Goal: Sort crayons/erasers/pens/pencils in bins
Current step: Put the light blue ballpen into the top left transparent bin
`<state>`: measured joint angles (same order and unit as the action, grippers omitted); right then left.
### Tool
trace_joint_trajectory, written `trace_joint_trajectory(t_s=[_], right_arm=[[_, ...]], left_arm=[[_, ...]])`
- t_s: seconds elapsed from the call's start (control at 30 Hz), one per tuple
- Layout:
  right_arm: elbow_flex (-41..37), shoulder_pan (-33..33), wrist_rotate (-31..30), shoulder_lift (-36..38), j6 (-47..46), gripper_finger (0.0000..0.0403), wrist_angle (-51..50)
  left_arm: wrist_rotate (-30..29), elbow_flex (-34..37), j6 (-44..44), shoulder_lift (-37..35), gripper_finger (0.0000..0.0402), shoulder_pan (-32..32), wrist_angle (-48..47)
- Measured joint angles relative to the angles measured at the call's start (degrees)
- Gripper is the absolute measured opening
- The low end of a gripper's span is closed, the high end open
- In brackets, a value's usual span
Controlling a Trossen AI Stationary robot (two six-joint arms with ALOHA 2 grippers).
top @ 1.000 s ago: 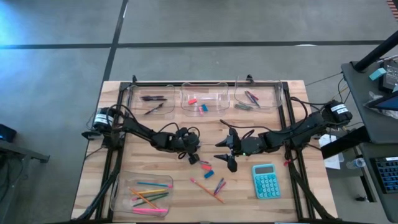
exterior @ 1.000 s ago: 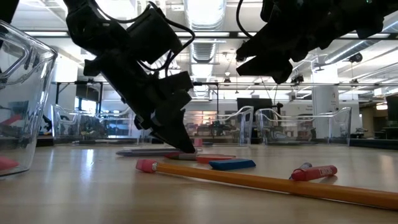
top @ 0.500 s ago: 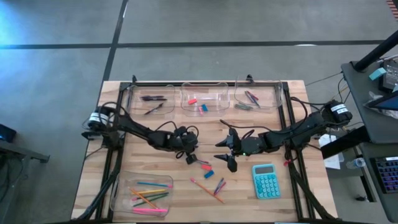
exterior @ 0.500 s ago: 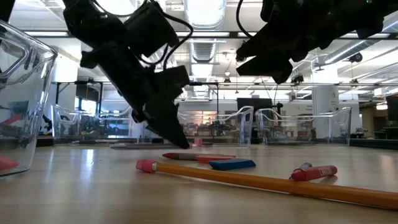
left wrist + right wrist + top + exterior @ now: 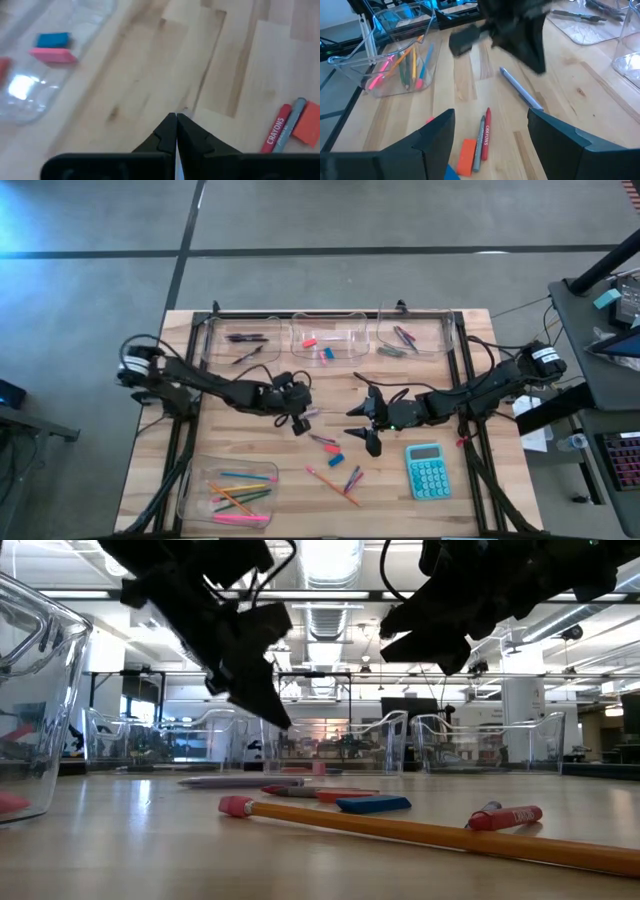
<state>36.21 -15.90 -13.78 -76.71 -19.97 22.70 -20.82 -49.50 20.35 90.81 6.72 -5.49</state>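
My left hand (image 5: 298,423) was down on the worktop a moment ago with its fingers a bit apart. Now it has come up, and the two fingers (image 5: 176,120) are pressed tight together with nothing between them. The grey stick (image 5: 240,781) I was going for lies flat on the wood, just under my fingertips and a little in front of them. I think I missed it, so I will have to try again. It looks like a pen to me, so it should go in the bin (image 5: 215,345) with the dark pens, far behind my hand. My left arm reaches out long and low, with the hand tipped down. My right hand (image 5: 365,423) hangs above the worktop across from my left hand, fingers spread, holding nothing.
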Motion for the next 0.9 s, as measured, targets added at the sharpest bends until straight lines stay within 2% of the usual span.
trace_joint_trajectory(t_s=[0.13, 0.23, 0.33, 0.47, 0.7, 0.9], right_arm=[[0.00, 0.00, -0.02, 0.00, 0.00, 0.0237, 0.02], [-0.02, 0.00, -0.02, 0.00, 0.00, 0.0237, 0.09], [-0.02, 0.00, 0.00, 0.00, 0.00, 0.0237, 0.22], [-0.02, 0.00, 0.00, 0.00, 0.00, 0.0237, 0.13], [-0.02, 0.00, 0.00, 0.00, 0.05, 0.0238, 0.11], [-0.02, 0.02, -0.02, 0.00, 0.13, 0.0237, 0.09]], left_arm=[[-0.47, 0.16, -0.14, -3.05, 0.0003, -0.31, -1.74], [2.45, 0.20, -0.94, -3.34, 0.0003, -0.29, -1.62], [5.48, 0.24, -1.43, -1.82, 0.0002, -0.28, -0.72], [5.66, 0.31, -1.39, 1.77, 0.0005, -0.29, -0.71], [6.23, 0.32, -1.56, 7.51, 0.0081, -0.48, 4.14], [6.24, 0.31, -1.37, 10.68, 0.0138, -1.18, 4.62]])
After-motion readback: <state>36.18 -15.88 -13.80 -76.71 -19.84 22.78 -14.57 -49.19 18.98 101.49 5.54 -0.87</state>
